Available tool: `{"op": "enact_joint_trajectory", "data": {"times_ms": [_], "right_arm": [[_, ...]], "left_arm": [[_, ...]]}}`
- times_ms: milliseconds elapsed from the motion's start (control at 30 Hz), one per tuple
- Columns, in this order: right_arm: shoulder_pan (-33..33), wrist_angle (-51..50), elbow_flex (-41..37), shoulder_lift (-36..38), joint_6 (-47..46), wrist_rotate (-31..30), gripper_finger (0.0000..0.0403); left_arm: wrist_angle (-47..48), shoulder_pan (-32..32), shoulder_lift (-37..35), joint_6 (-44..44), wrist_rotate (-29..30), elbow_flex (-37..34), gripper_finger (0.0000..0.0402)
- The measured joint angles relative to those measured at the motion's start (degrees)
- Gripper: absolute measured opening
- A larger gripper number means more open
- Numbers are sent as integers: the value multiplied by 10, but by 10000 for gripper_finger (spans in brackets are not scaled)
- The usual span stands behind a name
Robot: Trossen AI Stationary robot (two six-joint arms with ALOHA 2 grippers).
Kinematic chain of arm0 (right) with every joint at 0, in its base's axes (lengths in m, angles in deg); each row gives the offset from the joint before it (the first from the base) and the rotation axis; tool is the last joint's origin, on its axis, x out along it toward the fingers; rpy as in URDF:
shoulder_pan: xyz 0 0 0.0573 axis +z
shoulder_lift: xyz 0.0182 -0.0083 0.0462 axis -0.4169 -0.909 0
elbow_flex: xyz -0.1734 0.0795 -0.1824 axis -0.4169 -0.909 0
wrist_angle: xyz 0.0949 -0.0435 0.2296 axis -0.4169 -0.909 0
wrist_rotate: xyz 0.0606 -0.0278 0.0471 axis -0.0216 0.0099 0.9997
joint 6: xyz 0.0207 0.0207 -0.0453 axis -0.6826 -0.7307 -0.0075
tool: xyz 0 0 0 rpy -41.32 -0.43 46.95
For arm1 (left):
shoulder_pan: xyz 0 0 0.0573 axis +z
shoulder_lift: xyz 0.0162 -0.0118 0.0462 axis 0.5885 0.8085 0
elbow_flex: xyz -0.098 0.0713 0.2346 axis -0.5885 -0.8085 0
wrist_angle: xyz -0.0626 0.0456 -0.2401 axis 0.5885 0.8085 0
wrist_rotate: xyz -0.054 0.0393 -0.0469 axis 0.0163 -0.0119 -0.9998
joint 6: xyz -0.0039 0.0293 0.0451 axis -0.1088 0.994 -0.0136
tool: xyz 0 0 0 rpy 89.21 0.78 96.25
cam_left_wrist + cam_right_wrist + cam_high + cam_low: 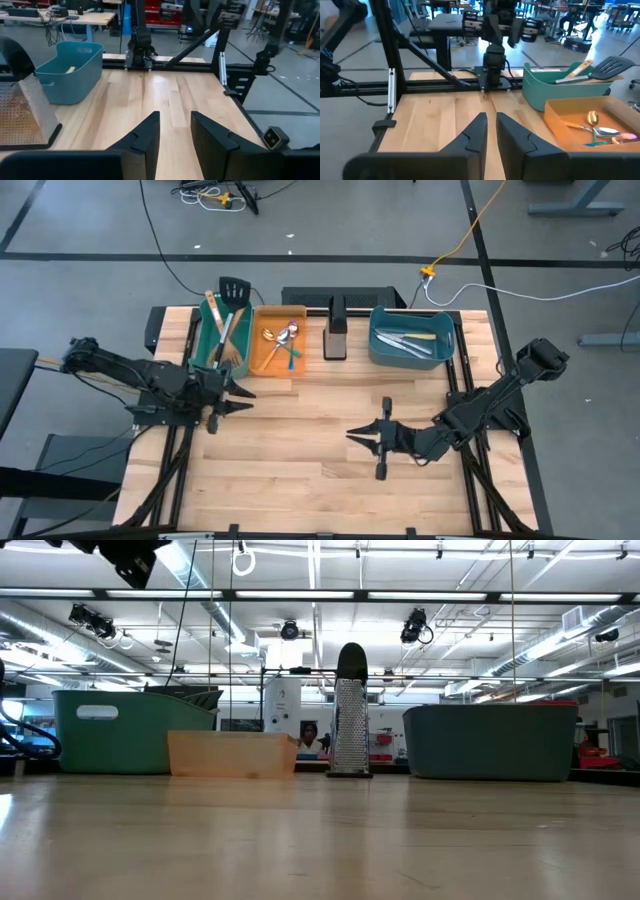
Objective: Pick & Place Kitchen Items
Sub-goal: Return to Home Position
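- Logging the left tool high over the table, fingers apart, gripping nothing.
- Logging the right tool facing it from well apart across bare wood, fingers parted by a narrow slit only, likewise gripping nothing.
- Finding the wooden spatulas and the black turner leaning in the teal bin, just beside the left tool on its back-edge side.
- Finding the spoons lying in the orange bin, the next bin out from the left tool, right beside the teal one.
- Finding the knives lying in the blue bin, off the right tool's side toward the back edge, clear of it.
- Noting a grater upright between the orange and blue bins, near neither tool.
- Spotting no loose utensil between or around the two tools.
- Judging the sorting as finished, and only the parking of both arms as remaining.
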Motion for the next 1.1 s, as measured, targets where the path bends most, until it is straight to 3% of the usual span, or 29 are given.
{"op": "enact_joint_trajectory", "data": {"times_ms": [233,433,767,1100], "right_arm": [[0,170,-150,81,11,4,49],[2,313,-287,144,-4,17,49],[11,444,-395,182,20,14,49],[11,520,-481,181,0,-10,49]], "left_arm": [[44,-9,-89,13,4,-11,115],[58,-9,-167,7,7,-64,115],[54,-9,-315,-5,26,-157,115],[32,-8,-317,-17,28,-221,115]]}}
